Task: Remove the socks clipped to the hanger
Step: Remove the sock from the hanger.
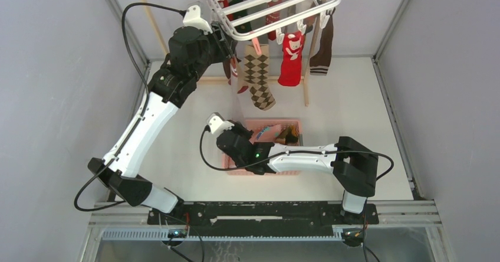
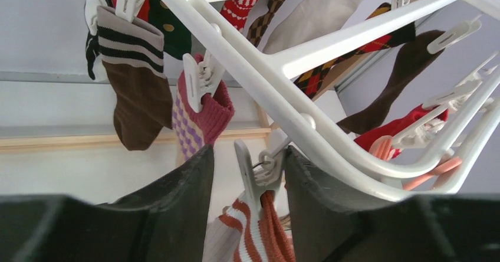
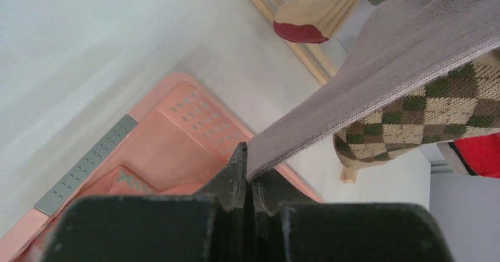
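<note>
Up at the back the white hanger (image 2: pixel 354 38) hangs over the table (image 1: pixel 365 126), with a brown argyle sock (image 1: pixel 256 76), a red sock (image 1: pixel 290 58) and a dark brown sock (image 1: pixel 323 46) dangling from its near edge. The left gripper (image 2: pixel 249 156) is raised right under the frame, fingers spread apart either side of a clip (image 2: pixel 250 176) that pinches a red-and-white striped sock (image 2: pixel 262 232). Lower down, over the pink basket (image 3: pixel 177 126), the right gripper (image 3: pixel 250 166) is clamped tight on the edge of a grey sock (image 3: pixel 377 61), which runs up past the argyle one
</note>
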Available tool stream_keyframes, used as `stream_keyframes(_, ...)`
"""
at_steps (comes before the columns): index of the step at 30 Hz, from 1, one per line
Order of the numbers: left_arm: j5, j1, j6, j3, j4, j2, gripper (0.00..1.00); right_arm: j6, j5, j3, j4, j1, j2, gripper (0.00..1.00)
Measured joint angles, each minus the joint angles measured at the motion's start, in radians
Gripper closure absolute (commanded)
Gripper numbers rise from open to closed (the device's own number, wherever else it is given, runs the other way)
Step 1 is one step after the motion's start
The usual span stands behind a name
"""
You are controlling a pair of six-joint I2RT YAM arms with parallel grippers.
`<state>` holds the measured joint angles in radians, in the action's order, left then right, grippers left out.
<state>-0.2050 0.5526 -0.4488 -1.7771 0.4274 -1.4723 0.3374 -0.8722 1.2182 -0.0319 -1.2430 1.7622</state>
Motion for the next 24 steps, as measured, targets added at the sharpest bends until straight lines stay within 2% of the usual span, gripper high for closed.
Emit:
stream_keyframes(5,0.007,0.002,-0.016,0.000,-0.014,0.000,0.76,0.000,0.001,0.000,0.000,0.000,0.009,0.98)
stream_keyframes(14,0.001,0.003,-0.022,0.000,-0.049,0.000,0.87,0.013,0.002,-0.003,0.018,0.012,0.013,0.99)
stream_keyframes(17,-0.003,0.003,-0.021,0.000,-0.048,0.000,0.82,0.024,0.003,-0.003,0.021,0.016,0.013,0.99)
stream_keyframes(21,-0.003,0.003,-0.020,0.000,-0.048,0.000,0.59,0.021,0.020,-0.007,0.030,0.027,0.007,0.99)
stream_keyframes(24,-0.006,0.003,-0.015,0.002,-0.049,0.001,0.52,-0.003,0.061,-0.024,0.059,0.043,-0.024,1.00)
